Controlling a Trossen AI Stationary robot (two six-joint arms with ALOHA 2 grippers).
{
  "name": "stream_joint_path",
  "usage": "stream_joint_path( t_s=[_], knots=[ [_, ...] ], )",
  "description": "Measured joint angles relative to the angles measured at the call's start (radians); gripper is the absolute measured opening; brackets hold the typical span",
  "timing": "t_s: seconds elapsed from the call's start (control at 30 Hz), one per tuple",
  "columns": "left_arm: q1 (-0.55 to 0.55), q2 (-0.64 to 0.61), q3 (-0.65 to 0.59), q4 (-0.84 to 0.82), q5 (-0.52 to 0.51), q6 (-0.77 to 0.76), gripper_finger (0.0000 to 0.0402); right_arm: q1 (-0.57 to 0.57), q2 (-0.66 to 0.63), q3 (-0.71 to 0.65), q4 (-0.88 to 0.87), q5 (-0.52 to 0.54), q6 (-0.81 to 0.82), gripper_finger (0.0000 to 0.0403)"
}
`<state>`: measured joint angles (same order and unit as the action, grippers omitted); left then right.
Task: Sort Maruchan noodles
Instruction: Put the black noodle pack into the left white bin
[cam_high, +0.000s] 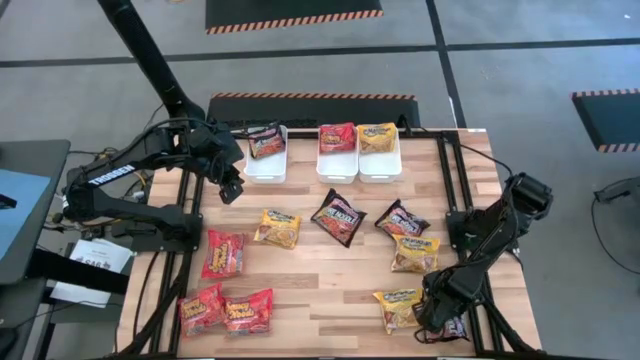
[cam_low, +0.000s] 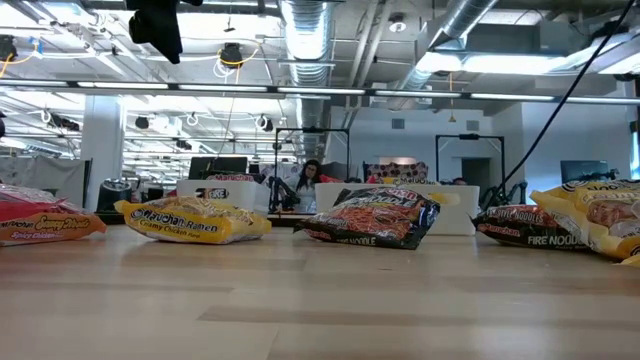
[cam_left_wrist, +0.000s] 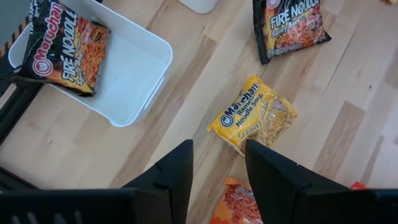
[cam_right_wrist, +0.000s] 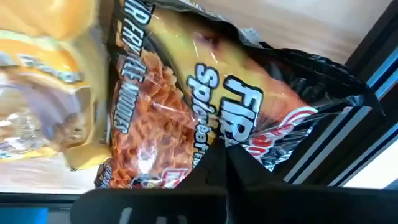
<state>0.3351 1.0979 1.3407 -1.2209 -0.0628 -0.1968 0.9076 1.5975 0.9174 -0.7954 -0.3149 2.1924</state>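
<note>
Right pincer (cam_right_wrist: 225, 163) pinches a dark packet (cam_right_wrist: 186, 106); three bins (cam_high: 266, 168) hold packets.

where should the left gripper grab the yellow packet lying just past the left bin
Take the yellow packet by its crimped end seam nearest the left gripper, coming straight down from above. It lies flat and alone on the table, with bare wood round it, so open fingers could straddle that thin edge. The puffed middle looks likelier to slip.

Three white bins (cam_high: 266, 166) on a wooden table (cam_high: 320, 285).
</note>
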Motion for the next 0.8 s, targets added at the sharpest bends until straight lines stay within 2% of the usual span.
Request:
stream_joint_path(
  t_s=[0.43,0.8],
  knots=[
    [0.0,0.0,0.0,0.0,0.0,0.044,0.0132,0.0,-0.003,0.245,-0.308,0.025,-0.003,0.0003],
    [0.0,0.0,0.0,0.0,-0.001,0.077,0.0132,-0.039,-0.007,0.417,-0.571,0.159,-0.08,0.0003]
  ],
)
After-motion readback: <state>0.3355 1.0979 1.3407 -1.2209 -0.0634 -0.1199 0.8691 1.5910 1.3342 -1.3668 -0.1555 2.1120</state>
